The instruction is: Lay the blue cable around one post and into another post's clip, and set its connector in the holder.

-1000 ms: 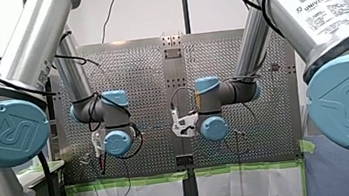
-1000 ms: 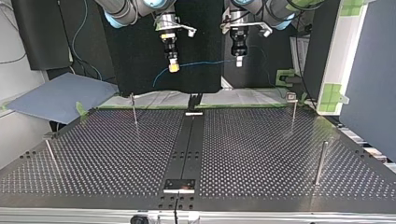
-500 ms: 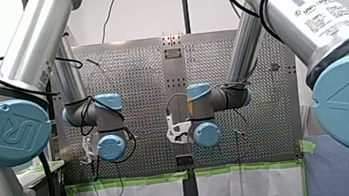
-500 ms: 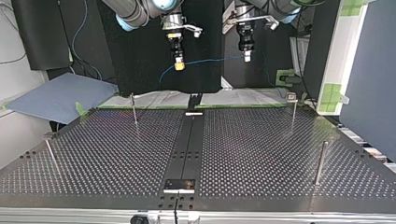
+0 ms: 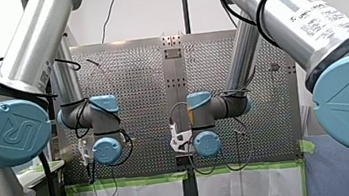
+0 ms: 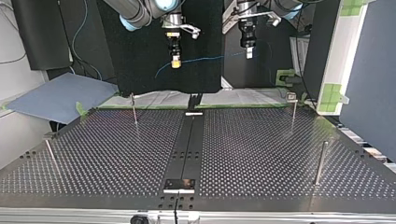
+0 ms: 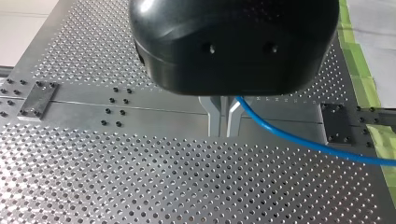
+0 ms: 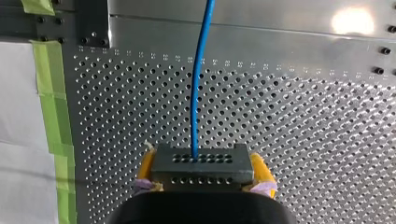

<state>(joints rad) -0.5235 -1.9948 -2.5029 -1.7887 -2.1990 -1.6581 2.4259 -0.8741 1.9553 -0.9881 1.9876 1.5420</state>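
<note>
The blue cable (image 6: 210, 59) hangs stretched in the air between my two grippers, high over the far edge of the perforated table (image 6: 261, 154). My right gripper (image 8: 201, 164), with yellow pads, is shut on a grey connector block (image 8: 201, 173); the cable (image 8: 198, 84) leaves the block straight ahead. In the top view that gripper (image 6: 175, 63) is left of centre, and a cable tail droops beyond it. My left gripper (image 7: 223, 132) has its metal fingers shut on the cable (image 7: 299, 140). In the top view my left gripper (image 6: 249, 52) is right of centre.
Thin posts stand on the table: one (image 6: 134, 108) at the back left of the top view, one with a clip head (image 6: 293, 111) at the back right, a thicker one (image 6: 320, 162) at the right, a leaning one (image 6: 50, 156) at the left. A dark plate (image 6: 179, 184) sits on the centre strip.
Both arms carried the cable along. In the front view both wrists moved left and lower. In the top view my left gripper went right and up; both grips held.
</note>
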